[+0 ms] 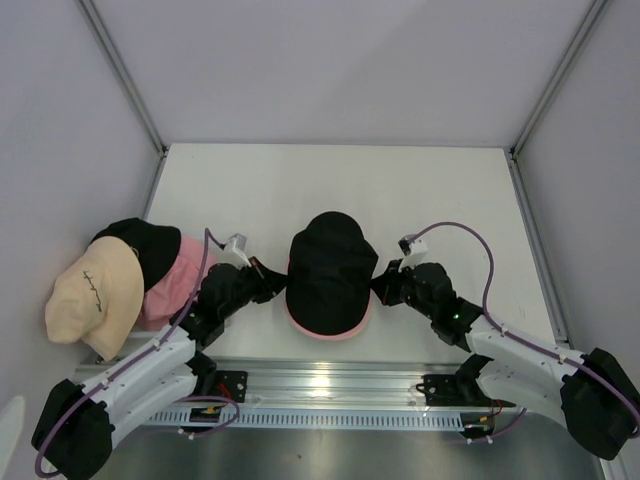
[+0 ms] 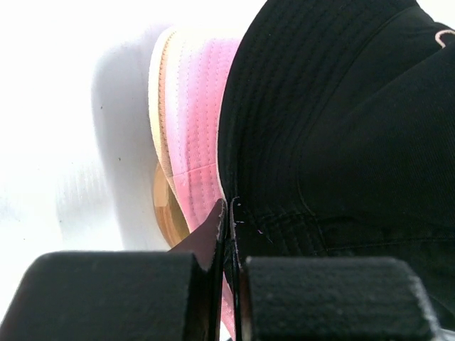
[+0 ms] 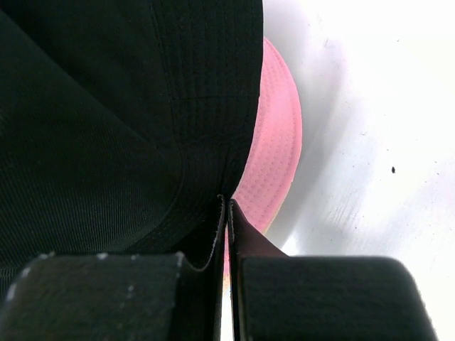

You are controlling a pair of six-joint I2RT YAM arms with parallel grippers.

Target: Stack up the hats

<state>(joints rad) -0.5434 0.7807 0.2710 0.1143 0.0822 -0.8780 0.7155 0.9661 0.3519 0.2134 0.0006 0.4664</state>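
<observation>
Over white tabletop (image 1: 300, 190), left tool (image 1: 270, 283) and right tool (image 1: 379, 285) each pinch the stitched brim of the black hat (image 1: 328, 270).

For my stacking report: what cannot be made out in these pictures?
- Top view: the middle black hat hides most of the pink hat below.
- Top view: the cream hat's script is too small to read.
- Left wrist view: the logo is cut by the right edge.

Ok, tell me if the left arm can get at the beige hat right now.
Probably not yet: the left end effector is shut on the brim of the centre black hat. Once released, likely yes; the beige hat lies uncovered beside that arm.
</observation>
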